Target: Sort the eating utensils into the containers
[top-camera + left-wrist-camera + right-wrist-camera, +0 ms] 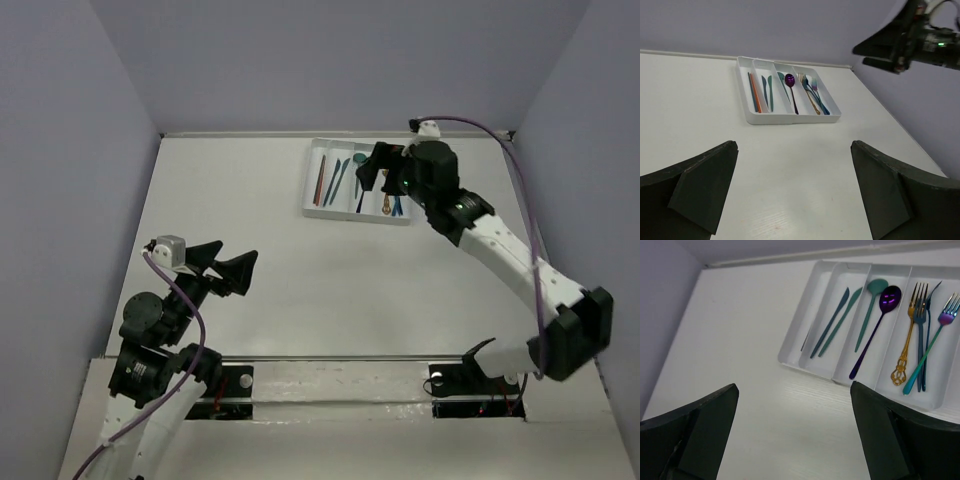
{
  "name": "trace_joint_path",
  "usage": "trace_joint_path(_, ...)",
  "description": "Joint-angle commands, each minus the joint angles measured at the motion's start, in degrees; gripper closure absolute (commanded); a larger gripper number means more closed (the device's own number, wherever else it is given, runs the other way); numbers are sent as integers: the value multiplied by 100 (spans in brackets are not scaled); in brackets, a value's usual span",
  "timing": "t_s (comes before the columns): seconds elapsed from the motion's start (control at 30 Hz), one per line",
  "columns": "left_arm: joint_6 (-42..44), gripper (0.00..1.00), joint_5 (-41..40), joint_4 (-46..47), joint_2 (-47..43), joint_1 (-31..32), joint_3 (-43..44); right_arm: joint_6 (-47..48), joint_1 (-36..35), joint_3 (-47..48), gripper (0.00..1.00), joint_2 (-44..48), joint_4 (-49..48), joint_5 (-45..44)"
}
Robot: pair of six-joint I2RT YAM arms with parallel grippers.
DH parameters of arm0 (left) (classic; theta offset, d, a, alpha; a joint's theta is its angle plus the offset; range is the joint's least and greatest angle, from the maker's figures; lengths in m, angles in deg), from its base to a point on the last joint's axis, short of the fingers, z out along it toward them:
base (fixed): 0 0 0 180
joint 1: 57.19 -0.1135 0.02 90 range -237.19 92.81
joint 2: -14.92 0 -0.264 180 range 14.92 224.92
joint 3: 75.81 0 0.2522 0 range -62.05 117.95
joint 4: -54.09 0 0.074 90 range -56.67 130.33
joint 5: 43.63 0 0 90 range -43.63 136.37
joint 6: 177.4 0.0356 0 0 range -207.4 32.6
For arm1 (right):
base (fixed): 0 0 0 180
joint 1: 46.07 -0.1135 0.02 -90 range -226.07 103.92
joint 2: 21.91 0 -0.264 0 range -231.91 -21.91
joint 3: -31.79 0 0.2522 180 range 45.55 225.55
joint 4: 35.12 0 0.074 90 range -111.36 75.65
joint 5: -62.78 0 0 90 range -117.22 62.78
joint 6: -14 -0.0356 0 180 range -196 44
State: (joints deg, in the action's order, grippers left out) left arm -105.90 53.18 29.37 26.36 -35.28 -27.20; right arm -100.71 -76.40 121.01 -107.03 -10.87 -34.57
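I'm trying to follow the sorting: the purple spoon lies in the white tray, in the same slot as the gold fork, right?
Not quite. The purple spoon does lie in the white tray, but it shares its slot with the teal spoon. The gold fork lies one slot over. The right wrist view shows this most clearly.

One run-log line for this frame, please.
utensils: in tray | left fingers: open, empty | right fingers: open, empty, raised near tray
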Motion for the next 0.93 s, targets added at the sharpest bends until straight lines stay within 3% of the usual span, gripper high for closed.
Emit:
trace_joint_path(0.0, 4, 1, -65, 235, -107, -73, 92, 326, -17, -865, 0, 1513, -135, 506)
trace_joint_path(0.1, 22, 1, -206, 191, -265, -73, 162, 291, -17, -1331, 0, 3048, 602, 648)
trace_joint_path(0.13, 31, 1, -241, 173, -274, -73, 197, 291, -17, -1471, 0, 3054, 604, 613)
trace_joint_path(0.2, 75, 1, -338, 147, -213, -73, 408, 256, -17, -1920, 0, 4471, 657, 429)
trace_joint_path(0.33, 154, 1, -443, 340, -98, -73, 821, 142, -17, -2526, 0, 5836, 613, 7)
trace_joint_path(0.63, 312, 1, -426, 516, 68, -73, 1191, 27, -17, -3291, 0, 7131, 588, -943)
trace_joint_path(0.9, 259, 1, -382, 446, 113, -73, 988, -25, -17, -3222, 0, 6712, 341, -680)
